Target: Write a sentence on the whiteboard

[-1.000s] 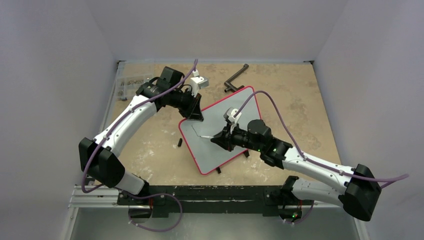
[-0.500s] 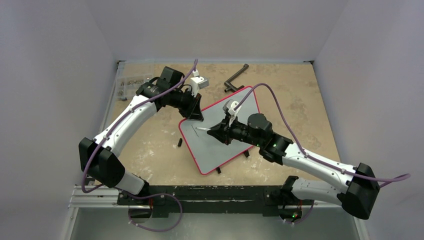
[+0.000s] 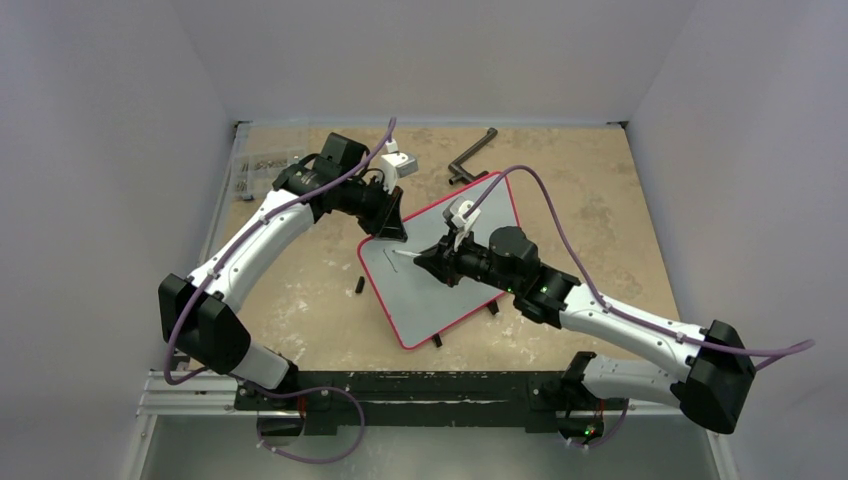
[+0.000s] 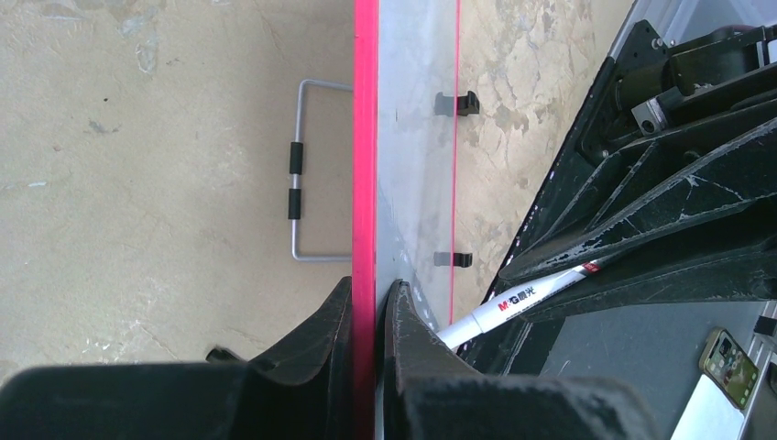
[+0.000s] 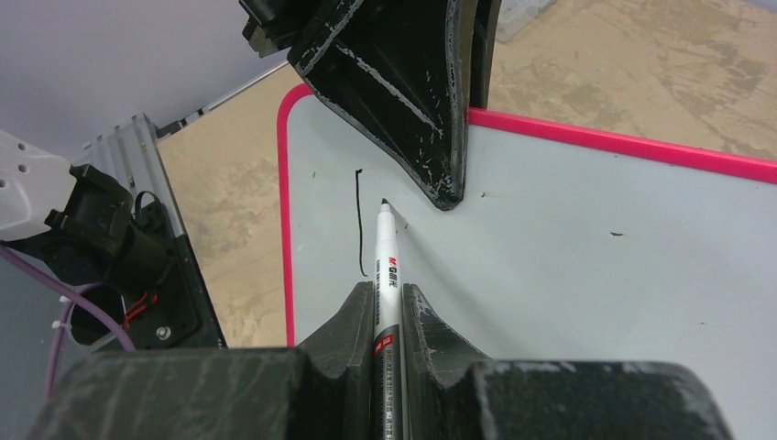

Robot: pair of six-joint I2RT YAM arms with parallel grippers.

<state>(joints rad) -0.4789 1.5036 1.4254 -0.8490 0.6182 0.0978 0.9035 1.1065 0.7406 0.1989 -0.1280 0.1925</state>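
The right gripper [image 5: 388, 298] was clamped tight on a white marker [image 5: 386, 261]. The marker's black tip pointed at the whiteboard [image 5: 586, 247], just right of a single black stroke [image 5: 359, 225]; whether the tip actually touched the surface was hard to tell. Just beyond the tip, the left gripper [image 4: 368, 307] was pinched closed on the board's red rim [image 4: 366, 137], near its far left corner. The board stood propped up at a slant between the two arms on the speckled table [image 3: 300, 290], skewed to the table's edges.
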